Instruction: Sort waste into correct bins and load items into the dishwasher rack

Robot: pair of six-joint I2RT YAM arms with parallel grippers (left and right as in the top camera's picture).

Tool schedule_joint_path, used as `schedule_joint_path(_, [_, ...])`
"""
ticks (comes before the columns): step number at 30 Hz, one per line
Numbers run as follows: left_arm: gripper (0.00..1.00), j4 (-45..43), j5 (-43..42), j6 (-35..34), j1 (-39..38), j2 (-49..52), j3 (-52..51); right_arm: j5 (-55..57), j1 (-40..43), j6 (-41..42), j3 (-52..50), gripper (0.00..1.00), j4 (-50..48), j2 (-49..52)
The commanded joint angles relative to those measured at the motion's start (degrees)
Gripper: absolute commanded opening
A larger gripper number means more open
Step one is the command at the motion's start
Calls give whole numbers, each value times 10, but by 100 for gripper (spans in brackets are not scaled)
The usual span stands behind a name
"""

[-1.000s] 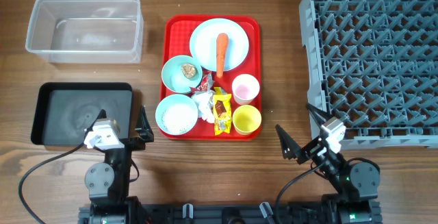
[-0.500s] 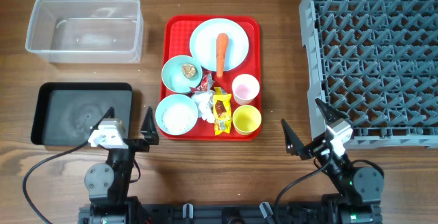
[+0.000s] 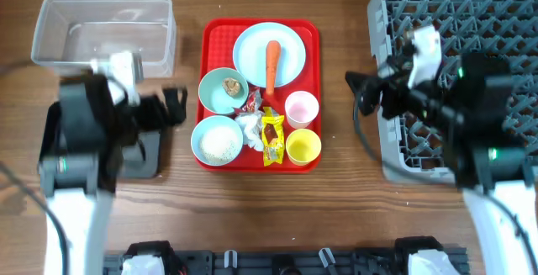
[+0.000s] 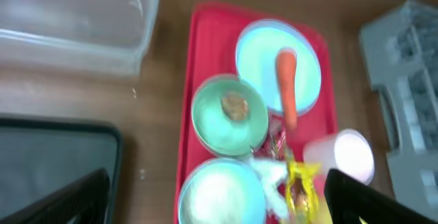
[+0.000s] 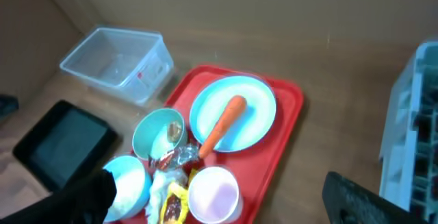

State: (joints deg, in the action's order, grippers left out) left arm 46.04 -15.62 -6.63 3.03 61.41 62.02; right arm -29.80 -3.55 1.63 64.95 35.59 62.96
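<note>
Left pincer (image 3: 174, 107) and right pincer (image 3: 357, 92) both hang wide open and empty, the left just off the red tray's (image 3: 204, 56) 9 o'clock edge, the right between that tray and the rack (image 3: 471, 23). From overhead the carrot (image 3: 271, 63) lies on the plate (image 3: 248, 52), long axis running 12 to 6, at about 2 o'clock from my left pincer and 10 o'clock from my right; neither looks clearly nearer. I judge it the left's job, since the clear tub (image 3: 101, 35) sits at about its 10 o'clock and the black tray (image 4: 55, 148) lies partly under that arm. Bare plate flanks the carrot at 9 and 3, room for fingers across it; the red-and-silver wrapper (image 3: 252, 100) and tissue (image 3: 250, 128) crowd its 6 o'clock tip.
</note>
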Motion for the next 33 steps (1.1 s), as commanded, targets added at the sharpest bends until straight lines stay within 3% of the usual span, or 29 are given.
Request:
schedule_joint_path(1, [100,78,-4,56,-40,135,143,-14,0,1,57,100,29,70])
schedule_joint_path(4, [100,38,-4,62,-67,219,167,-23,0,140,57,100,-16,119])
schedule_joint_path(7, [100,40,-19,62,-68,278,167,-19,-6,134,57,99,-15,173])
schedule_joint_path(13, [100,79,-20,62,-71,322,167,163,-123,151,57,98,79,282])
schedule_joint_path(16, [85,79,-19,62,-71,321,167,199,-147,183,56,82,92,325])
schedule_joint_path(22, [78,81,-20,59,-71,321,167,199,-150,197,33,52,64,396])
schedule_joint_path(27, [78,81,-20,59,-71,321,167,190,-150,211,35,46,41,395])
schedule_joint_path(31, [80,61,-20,58,-97,321,167,151,-148,209,75,54,45,350])
schedule_joint_path(33, [85,25,-19,46,-146,321,167,152,-145,209,105,66,60,306])
